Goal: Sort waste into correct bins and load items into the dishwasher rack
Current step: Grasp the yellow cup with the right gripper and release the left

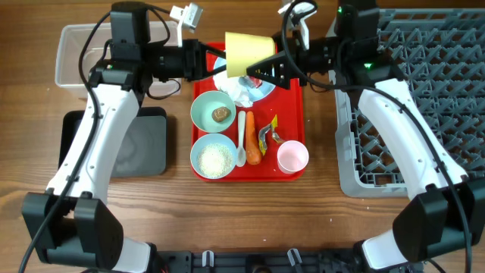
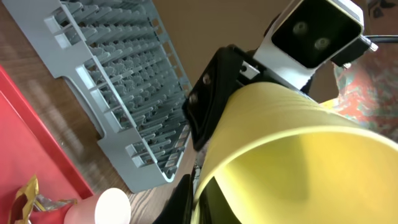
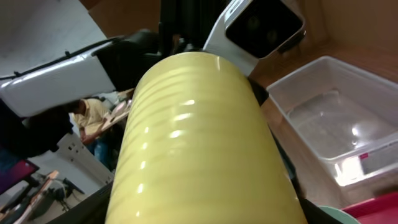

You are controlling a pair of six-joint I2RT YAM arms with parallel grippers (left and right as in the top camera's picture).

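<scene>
The yellow cup [image 1: 246, 53] hangs on its side above the back of the red tray [image 1: 292, 102], between both grippers. My left gripper [image 1: 221, 67] is shut on its rim, with one finger inside the cup [image 2: 298, 155]. My right gripper [image 1: 265, 70] has a finger on each side of the cup's body [image 3: 199, 143]. On the tray lie a blue plate [image 1: 258, 89] with white tissue [image 1: 242, 92], a bowl [image 1: 204, 106] with a brown lump [image 1: 221, 114], a bowl of rice grains [image 1: 214, 158], a white spoon [image 1: 242, 140], a carrot [image 1: 253, 144], a wrapper [image 1: 269, 133] and a pink cup [image 1: 292, 157].
The grey dishwasher rack [image 1: 424, 91] stands at the right, and shows in the left wrist view [image 2: 118, 81]. The clear tub [image 1: 76, 57] is at the back left, also in the right wrist view [image 3: 336, 130]. The black bin [image 1: 144, 144] lies in front of it.
</scene>
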